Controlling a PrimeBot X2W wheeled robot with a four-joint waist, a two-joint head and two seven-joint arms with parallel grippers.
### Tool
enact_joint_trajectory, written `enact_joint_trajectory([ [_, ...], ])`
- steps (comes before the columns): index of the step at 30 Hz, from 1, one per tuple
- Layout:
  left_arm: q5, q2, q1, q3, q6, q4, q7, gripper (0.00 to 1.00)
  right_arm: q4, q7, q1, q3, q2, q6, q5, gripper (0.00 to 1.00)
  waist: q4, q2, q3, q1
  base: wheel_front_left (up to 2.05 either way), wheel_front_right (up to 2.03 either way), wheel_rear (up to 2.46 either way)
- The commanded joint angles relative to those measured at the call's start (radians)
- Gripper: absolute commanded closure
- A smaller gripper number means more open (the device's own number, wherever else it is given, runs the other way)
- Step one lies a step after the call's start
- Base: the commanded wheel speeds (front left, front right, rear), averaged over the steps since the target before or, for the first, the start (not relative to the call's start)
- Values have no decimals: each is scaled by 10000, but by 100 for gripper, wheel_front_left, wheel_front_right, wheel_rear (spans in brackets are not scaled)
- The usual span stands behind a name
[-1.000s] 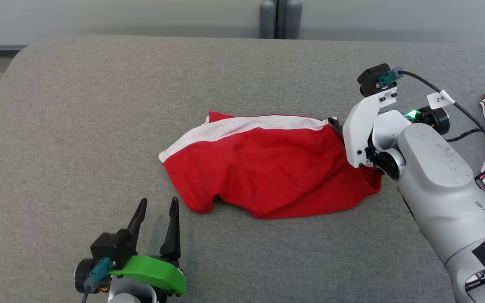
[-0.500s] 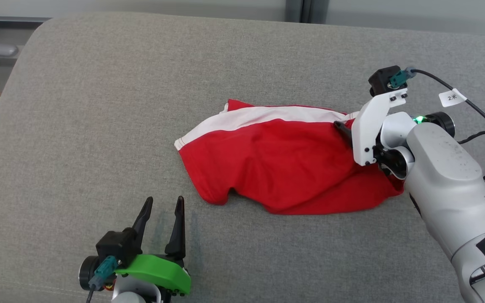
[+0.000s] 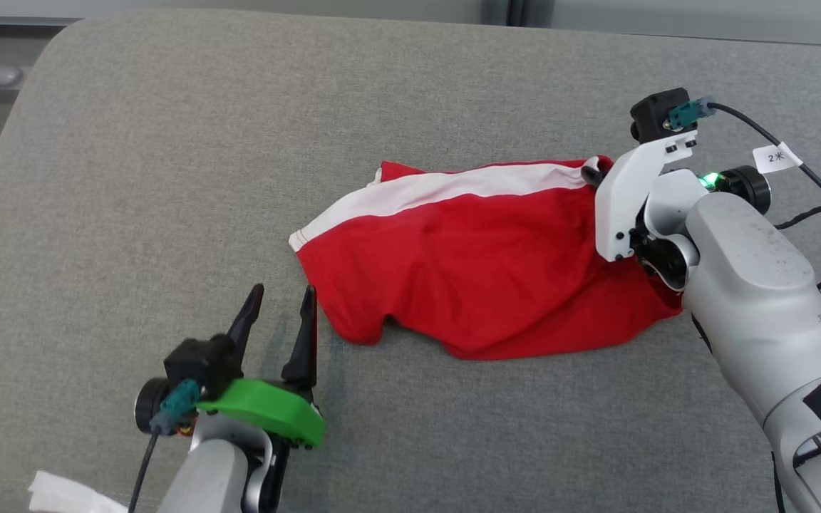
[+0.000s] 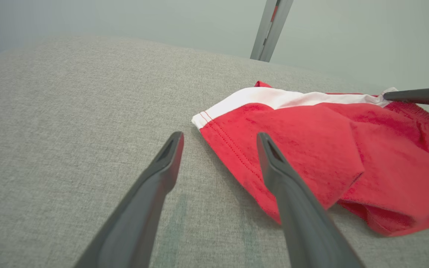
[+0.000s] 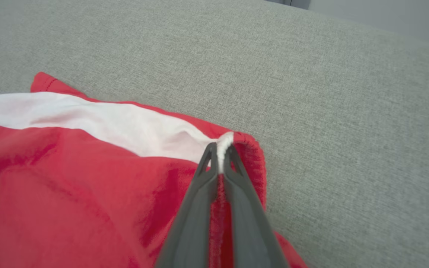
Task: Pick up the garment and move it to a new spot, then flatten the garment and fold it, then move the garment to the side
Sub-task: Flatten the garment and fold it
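Observation:
The garment (image 3: 482, 263) is a pair of red shorts with a white side stripe, lying rumpled on the grey cushion. My right gripper (image 5: 220, 150) is shut on the garment (image 5: 69, 178), pinching its far right corner where the white stripe meets the red waistband. In the head view that corner (image 3: 591, 171) lies at my right gripper (image 3: 596, 169). My left gripper (image 3: 281, 293) stands open just off the garment's near left edge, its fingers nearly level. In the left wrist view my left gripper (image 4: 220, 138) points at the garment's (image 4: 311, 141) white-striped hem corner, with nothing between the fingers.
The grey cushion (image 3: 168, 178) stretches wide to the left and behind the garment. A wall and a grey post (image 4: 270, 29) stand beyond its far edge. A white tag on my left arm's cable shows at the bottom left. A black cable (image 3: 809, 178) loops off my right wrist.
My right gripper has closed on the garment's far right corner. My left gripper has come nearer the garment's left edge. The head camera has shifted.

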State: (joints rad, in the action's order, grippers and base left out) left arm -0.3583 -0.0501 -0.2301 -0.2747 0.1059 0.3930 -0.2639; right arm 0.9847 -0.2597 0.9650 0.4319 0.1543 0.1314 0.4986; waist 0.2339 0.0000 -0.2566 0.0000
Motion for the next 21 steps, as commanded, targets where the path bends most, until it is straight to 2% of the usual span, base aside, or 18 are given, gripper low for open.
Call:
enact_joint_trajectory([
  [1,-92,-45,-431,22,66,210,9,0,-62,152,86,104,53,-17,68,100,-115,0,10,0,0,0,0],
  [5,-900,-78,-1374,190,177,1177,650,0,-261,361,-40,525,80,-17,259,100,-387,0,5,0,0,0,0],
  [12,-2206,-320,-2801,479,238,2673,2416,0,-608,514,-14,1309,132,-17,581,100,-798,0,-175,0,0,0,0],
  [16,-2493,-446,-3501,571,157,3351,3348,0,-629,617,39,1613,185,-17,716,100,-880,0,-239,0,0,0,0],
  [21,-2970,-316,-4019,659,64,3831,4281,0,-537,747,132,1915,223,-17,891,100,-930,0,-275,0,0,0,0],
])
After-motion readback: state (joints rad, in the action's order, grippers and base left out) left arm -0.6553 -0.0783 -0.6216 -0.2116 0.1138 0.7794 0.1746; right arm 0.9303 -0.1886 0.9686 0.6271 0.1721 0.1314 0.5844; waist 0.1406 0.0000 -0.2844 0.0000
